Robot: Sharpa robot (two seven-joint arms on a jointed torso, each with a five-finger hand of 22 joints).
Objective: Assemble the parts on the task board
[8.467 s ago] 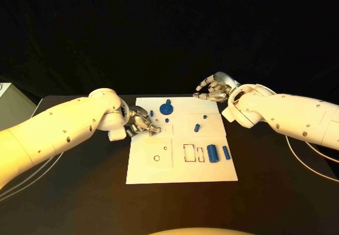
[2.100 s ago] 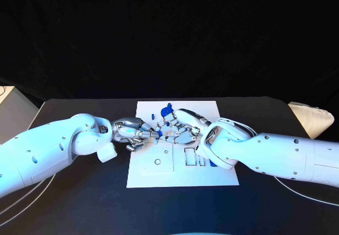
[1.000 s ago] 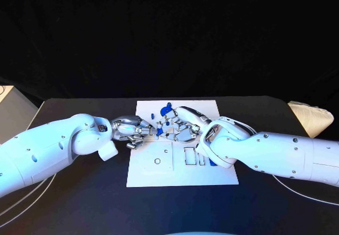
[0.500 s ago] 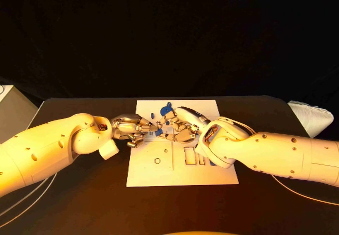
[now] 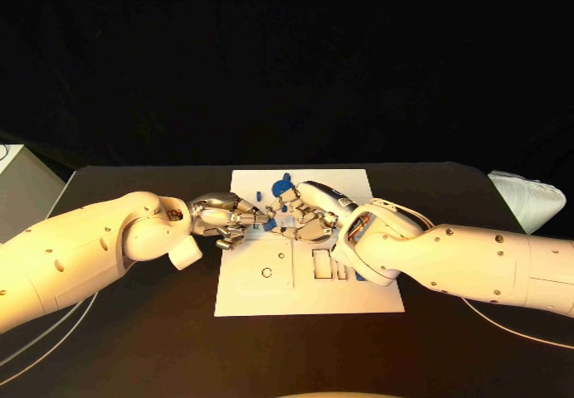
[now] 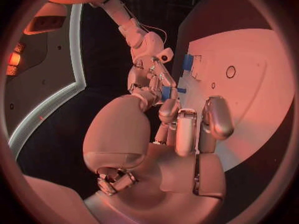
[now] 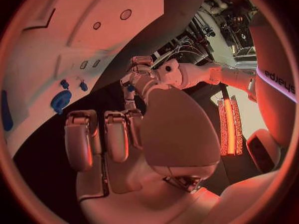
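Observation:
The white task board (image 5: 308, 292) lies in the middle of the black table. My left hand (image 5: 225, 220) and right hand (image 5: 306, 217) meet fingertip to fingertip above the board's left half. Between them sits a small blue part (image 5: 274, 219), pinched from both sides. The left wrist view shows that blue part (image 6: 166, 93) between my left fingertips and the right hand (image 6: 149, 77). In the right wrist view, the blue part (image 7: 131, 88) is at my right fingertips, with the left hand (image 7: 169, 74) behind it. A blue round part (image 5: 284, 184) lies at the board's far end.
Other blue parts (image 7: 64, 83) lie on the board (image 7: 93, 15) beside the round one (image 7: 60, 102). My right forearm (image 5: 454, 261) crosses the board's right side and covers the parts there. A white object (image 5: 527, 196) sits at the table's right edge, a pale box (image 5: 15, 170) at the left.
Since 8.5 s ago my right hand has come from beyond the board's far right corner to meet the left hand. Over the last second both hands have stayed together, barely shifting.

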